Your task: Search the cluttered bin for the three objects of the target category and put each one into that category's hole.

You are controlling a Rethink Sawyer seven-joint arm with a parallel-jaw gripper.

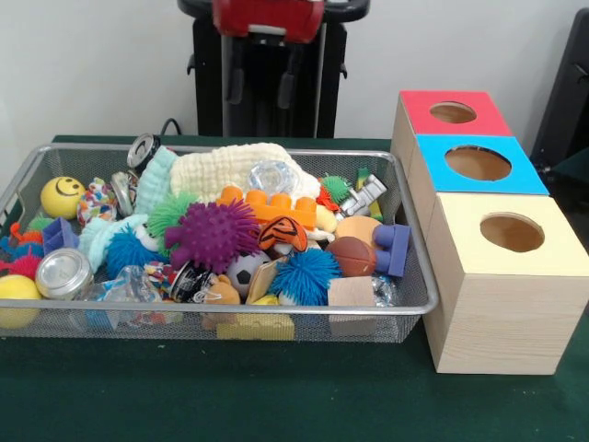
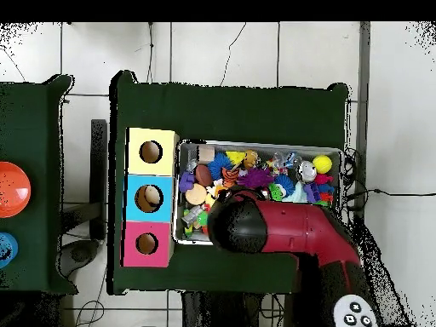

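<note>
A wire mesh bin [image 1: 416, 241] holds a heap of toys: a purple spiky ball [image 1: 213, 233], a blue spiky ball [image 1: 306, 274], an orange building block [image 1: 276, 207], a yellow smiley ball [image 1: 62, 196], a small basketball [image 1: 352, 255], a soccer ball [image 1: 245, 270], a metal tin [image 1: 63, 273] and a cream cloth [image 1: 230, 170]. To the bin's right stand three wooden boxes with round holes, topped yellow [image 1: 552, 249], blue [image 1: 433, 170] and red [image 1: 419, 106]. In the overhead view the red and black arm [image 2: 281, 230] reaches over the bin [image 2: 260, 145] and hides the gripper beneath it.
A purple block [image 1: 394, 249] and a plain wooden block [image 1: 352, 293] lie at the bin's right end. The dark green table [image 1: 276, 396] carries bin and boxes. In the overhead view a second table at the left holds an orange round thing [image 2: 10, 189].
</note>
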